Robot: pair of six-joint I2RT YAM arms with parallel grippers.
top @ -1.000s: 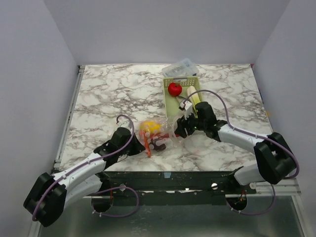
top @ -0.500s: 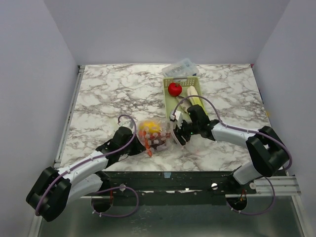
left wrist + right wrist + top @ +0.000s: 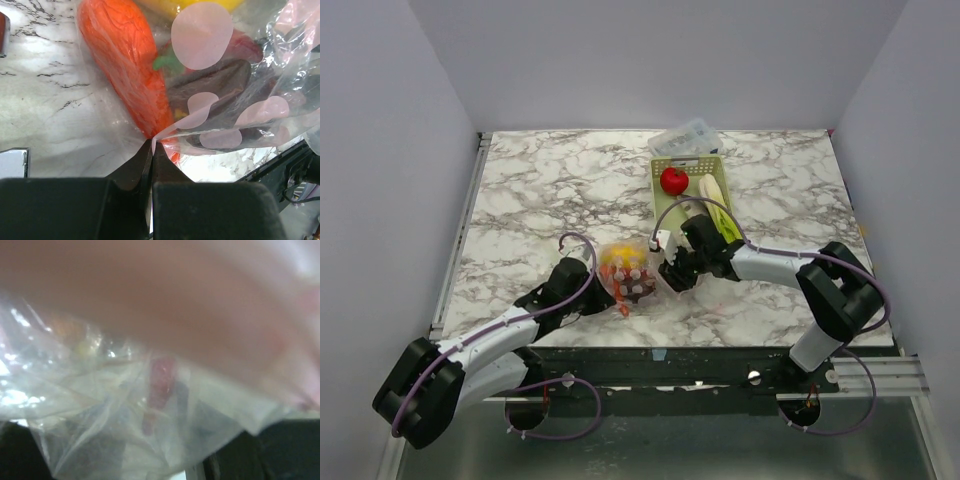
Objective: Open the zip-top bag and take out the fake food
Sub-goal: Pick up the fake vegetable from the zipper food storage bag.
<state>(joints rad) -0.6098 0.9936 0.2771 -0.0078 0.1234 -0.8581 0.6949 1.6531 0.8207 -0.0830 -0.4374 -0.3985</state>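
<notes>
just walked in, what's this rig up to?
Both arms are working on a clear zip-top bag near the front of the table. The left end effector is shut on a pinch of the bag's film, right beside the carrot. The right end effector is at the bag's other side. Its camera shows only blurred plastic, so a grip can't be confirmed. The carrot, lemon and a dark purple piece are inside the bag. A red fruit and leek lie in the green basket.

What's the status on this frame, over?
Left gripper shut on zip-top bag. Right gripper at bag's right edge, grip unclear. Carrot and lemon inside bag; red fruit and leek in basket. Nothing blocking.
</notes>
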